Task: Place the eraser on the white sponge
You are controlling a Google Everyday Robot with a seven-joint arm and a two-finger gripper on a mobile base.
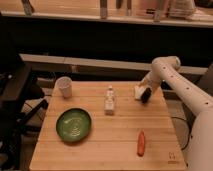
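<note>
A: What's far left of the fingers?
B: A white cup [64,86], then a green plate [73,124], both on the wooden surface [105,145].
A: Closer in?
B: A white bottle-like figure [109,99] stands upright; an orange stick [141,143] lies nearer the front edge.
A: And the gripper [145,95]?
B: Low over the surface's far right corner, something dark at its tip, maybe the eraser [146,94]. The white sponge [138,91] is just beside it. Whether it's clamped, I cannot tell.
</note>
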